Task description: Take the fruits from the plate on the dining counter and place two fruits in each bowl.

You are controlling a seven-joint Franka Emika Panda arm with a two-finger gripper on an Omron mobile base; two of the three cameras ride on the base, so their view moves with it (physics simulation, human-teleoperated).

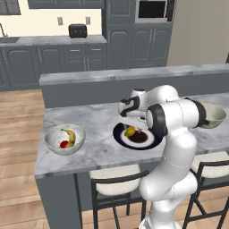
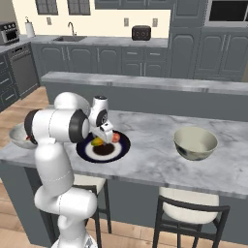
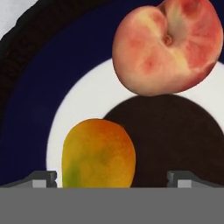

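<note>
Here the gripper (image 3: pixel 112 178) hangs wide open, holding nothing. The mango (image 3: pixel 98 153) lies between its fingertips on the plate (image 3: pixel 39 109), the peach (image 3: pixel 168 46) beyond.

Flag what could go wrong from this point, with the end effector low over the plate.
1. The end effector is open, but the mango lies toward one fingertip rather than centred; closing now could nudge or roll it.
2. The peach lies close to the mango on the plate, so a descent might bump it.
3. The cream bowl is far to the side, so the carry is long.
</note>
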